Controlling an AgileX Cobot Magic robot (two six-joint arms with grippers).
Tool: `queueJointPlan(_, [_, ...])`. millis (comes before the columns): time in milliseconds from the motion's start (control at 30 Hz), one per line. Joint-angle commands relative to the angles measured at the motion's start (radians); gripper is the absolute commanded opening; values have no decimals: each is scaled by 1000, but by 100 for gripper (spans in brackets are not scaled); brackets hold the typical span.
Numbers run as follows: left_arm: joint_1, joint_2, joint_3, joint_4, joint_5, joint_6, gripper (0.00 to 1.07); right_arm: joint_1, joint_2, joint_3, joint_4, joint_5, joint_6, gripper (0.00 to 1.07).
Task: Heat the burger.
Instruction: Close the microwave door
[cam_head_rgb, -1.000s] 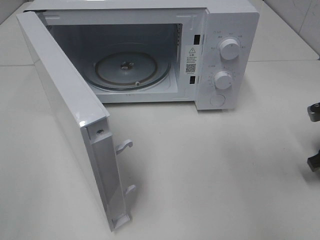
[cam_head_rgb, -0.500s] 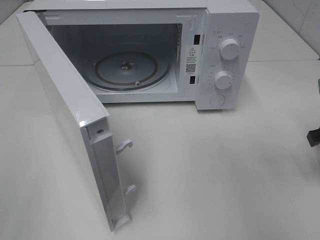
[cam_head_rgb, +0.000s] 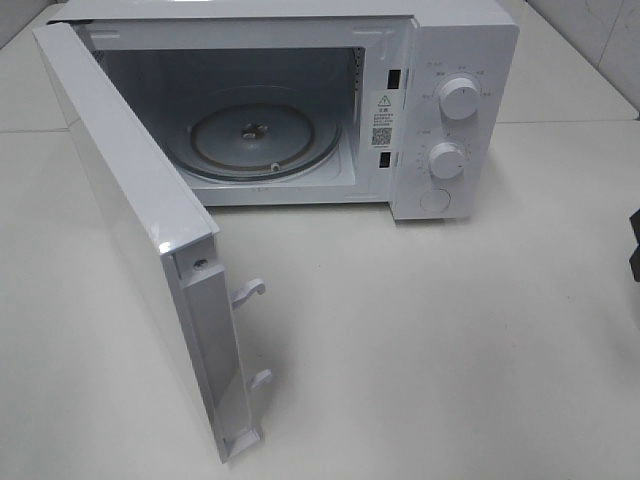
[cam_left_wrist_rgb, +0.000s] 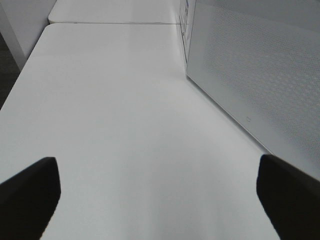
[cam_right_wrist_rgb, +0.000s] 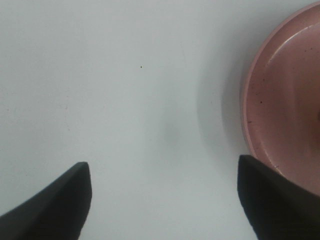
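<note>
The microwave is the landmark: its door stands swung wide to its left, and the glass turntable inside is bare, so the step in hand looks like fetching the burger, which shows in none of the 3 views. Left of the door, the left gripper hangs low over the table, jaws spread wide and holding nothing. Right of the microwave, past the 2 dials, the right gripper hovers over the table with jaws wide apart beside a pink plate. Next probably calls for finding the burger near that plate.
</note>
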Motion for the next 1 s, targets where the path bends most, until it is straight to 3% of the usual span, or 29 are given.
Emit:
queueJointPlan(33, [3,-4,-1,1,-1,-5,101,-2,-53,-3,20,45,-24,83])
queueJointPlan(167, [3,-4,-1,1,-1,-5,101,20,-124,-3,61,102,-77,82])
queueJointPlan(400, [3,-4,-1,1,-1,-5,101,189,-315,-3,82,94,-22,82])
queueJointPlan(700, [3,-4,-1,1,-1,-5,101,195,-473,39,79,198,62,79])
queueJointPlan(1000, [3,-4,-1,1,-1,-5,101,195,-780,154,78,230,62,75])
